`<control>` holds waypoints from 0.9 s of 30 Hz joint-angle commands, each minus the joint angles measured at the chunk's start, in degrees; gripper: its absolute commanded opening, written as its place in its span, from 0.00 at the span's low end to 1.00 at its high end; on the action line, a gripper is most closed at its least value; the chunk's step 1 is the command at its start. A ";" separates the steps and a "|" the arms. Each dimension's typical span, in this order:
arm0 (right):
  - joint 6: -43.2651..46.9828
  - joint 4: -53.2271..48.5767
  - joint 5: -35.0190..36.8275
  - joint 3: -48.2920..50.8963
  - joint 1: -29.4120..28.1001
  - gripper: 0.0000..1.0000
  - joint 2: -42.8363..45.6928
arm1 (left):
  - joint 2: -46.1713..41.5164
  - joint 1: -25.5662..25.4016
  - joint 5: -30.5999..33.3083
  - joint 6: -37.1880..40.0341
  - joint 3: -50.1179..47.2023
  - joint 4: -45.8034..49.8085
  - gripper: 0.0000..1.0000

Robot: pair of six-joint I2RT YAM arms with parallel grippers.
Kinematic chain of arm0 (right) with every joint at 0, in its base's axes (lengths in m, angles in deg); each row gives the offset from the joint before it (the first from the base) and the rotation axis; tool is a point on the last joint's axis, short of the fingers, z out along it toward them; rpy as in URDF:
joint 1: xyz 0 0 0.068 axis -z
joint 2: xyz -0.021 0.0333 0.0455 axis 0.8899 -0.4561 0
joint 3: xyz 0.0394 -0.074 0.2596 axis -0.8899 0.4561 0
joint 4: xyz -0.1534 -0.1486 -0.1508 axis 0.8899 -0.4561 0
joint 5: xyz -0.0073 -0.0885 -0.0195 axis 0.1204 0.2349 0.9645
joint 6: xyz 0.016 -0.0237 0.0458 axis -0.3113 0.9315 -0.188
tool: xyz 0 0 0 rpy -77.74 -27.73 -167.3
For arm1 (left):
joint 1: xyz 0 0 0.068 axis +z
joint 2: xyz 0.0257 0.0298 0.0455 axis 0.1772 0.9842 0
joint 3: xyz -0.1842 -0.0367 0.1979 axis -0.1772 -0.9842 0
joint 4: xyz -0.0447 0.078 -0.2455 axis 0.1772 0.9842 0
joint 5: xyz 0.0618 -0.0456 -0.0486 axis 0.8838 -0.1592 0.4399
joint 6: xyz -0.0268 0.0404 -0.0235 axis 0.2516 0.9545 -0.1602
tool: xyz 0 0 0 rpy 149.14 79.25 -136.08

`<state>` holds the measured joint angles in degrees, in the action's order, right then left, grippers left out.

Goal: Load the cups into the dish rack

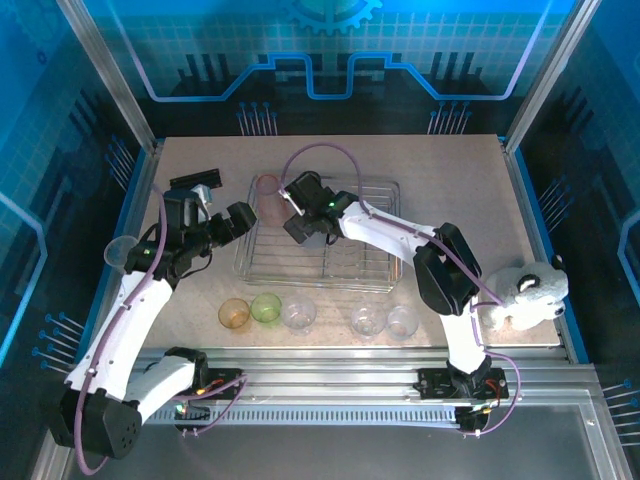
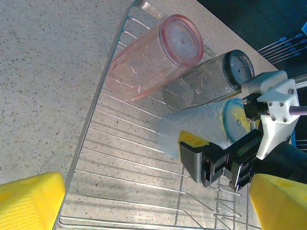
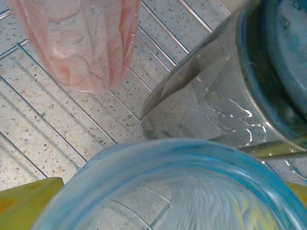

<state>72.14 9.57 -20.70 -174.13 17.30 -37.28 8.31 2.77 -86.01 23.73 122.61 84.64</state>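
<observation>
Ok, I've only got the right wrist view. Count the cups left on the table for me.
Observer: Five stand in a row in front of the dish rack: an orange cup, a green cup and three clear cups.
Operator: Give me the left gripper.
Observer: The left gripper hangs open over the rack's left edge, holding nothing.
Operator: Report any stray cup.
Observer: Another clear cup shows by the left arm, near the left edge of the table.

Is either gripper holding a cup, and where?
Left gripper holds nothing. Right gripper straddles the pale blue cup across its side; whether it grips cannot be told.
</observation>
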 commanded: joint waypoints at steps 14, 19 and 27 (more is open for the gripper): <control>-1.69 -5.17 4.15 -3.02 -0.90 1.00 7.37 | -3.65 0.67 3.56 3.17 3.60 6.34 0.99; -2.00 -4.80 4.34 -1.83 -0.91 1.00 11.11 | -4.61 1.76 8.43 10.01 6.71 11.45 0.99; -4.90 -0.86 5.83 4.99 0.41 1.00 18.38 | -0.18 6.81 16.39 19.81 13.15 23.41 0.99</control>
<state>69.56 7.28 -16.26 -172.28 16.91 -21.70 5.73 7.82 -74.58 37.50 132.69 100.49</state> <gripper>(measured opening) 0.999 0.992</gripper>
